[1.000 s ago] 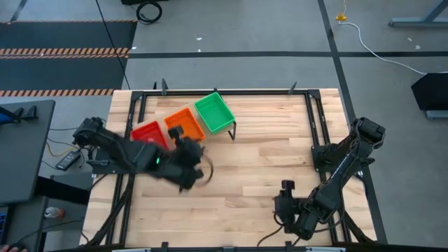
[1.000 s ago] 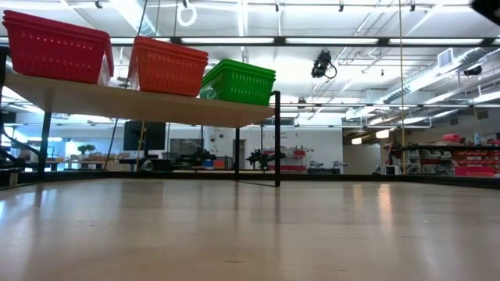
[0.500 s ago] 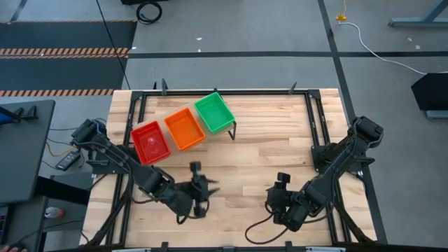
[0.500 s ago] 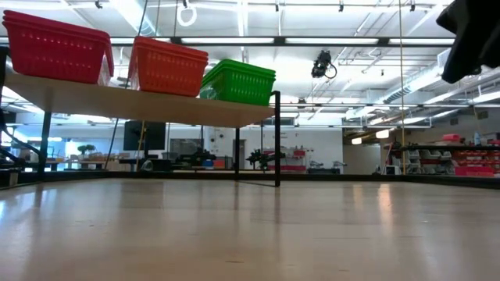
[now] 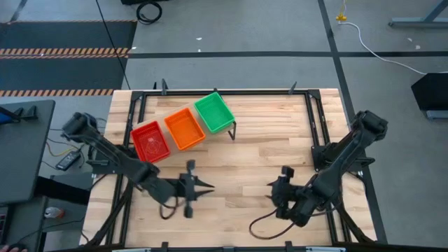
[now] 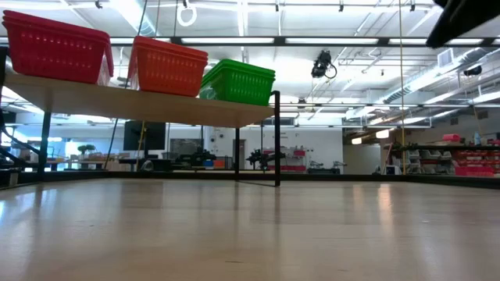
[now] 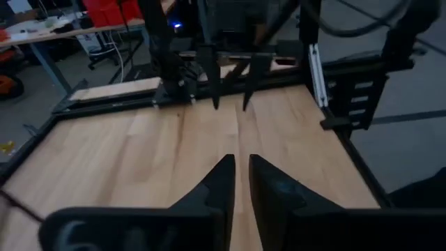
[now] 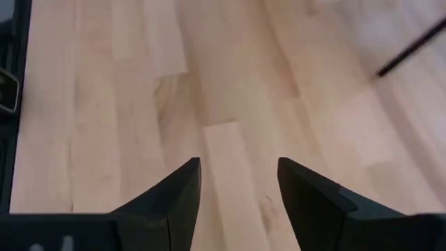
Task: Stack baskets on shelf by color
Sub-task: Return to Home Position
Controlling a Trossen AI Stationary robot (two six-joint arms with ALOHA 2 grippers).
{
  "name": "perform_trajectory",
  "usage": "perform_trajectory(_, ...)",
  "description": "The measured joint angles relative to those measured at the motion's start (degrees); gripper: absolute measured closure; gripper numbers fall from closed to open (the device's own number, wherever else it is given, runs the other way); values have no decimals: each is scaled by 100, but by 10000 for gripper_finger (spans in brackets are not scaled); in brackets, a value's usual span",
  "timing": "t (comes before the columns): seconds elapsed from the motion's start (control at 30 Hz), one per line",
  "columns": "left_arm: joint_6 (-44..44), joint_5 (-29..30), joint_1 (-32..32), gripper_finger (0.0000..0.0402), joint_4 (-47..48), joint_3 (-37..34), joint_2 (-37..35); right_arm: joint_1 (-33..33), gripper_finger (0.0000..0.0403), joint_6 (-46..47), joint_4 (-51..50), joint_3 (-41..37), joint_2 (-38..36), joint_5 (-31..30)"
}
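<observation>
Three basket stacks, red, orange, green, line the shelf.

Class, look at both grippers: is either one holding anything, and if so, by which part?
Nothing is held. The left gripper has only a narrow, empty gap between its fingers, and the right gripper is open over the bare tabletop.

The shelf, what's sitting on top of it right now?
On the shelf sit a red stack, an orange stack and a green stack of baskets, side by side. How many baskets each stack holds can't be counted.
</observation>
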State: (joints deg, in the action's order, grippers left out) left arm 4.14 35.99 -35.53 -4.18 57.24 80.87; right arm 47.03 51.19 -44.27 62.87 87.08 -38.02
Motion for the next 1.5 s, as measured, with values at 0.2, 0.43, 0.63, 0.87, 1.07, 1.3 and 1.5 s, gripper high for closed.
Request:
perform_trajectory(0.2, 250, 177, -183, 386, 848, -284, -1277, 443, 223, 642, -894, 0, -856, -518)
perform_trajectory(0.43, 297, 668, -752, 392, 134, -1572, -2480, 1040, 235, 1751, -2091, 0, -1323, -1207)
perform_trajectory(0.63, 223, 616, -1330, 397, -450, -2289, -3171, 1264, 240, 2693, -3157, 0, -1388, -1509)
perform_trajectory(0.87, 87, 965, -2107, 398, -448, -2392, -3668, 1640, 259, 3625, -4044, 0, -1461, -2093)
perform_trajectory(1.07, -243, 1643, -2447, 398, 12, -2394, -4024, 2065, 299, 4074, -4254, -138, -1483, -2770)
perform_trajectory(1.3, -434, 1467, -2188, 400, 283, -2394, -4558, 2285, 363, 4528, -4386, -713, -1711, -2920)
perform_trajectory(1.5, -620, 1423, -1916, 400, 42, -2799, -5002, 2461, 394, 4532, -3997, -1471, -2151, -3544)
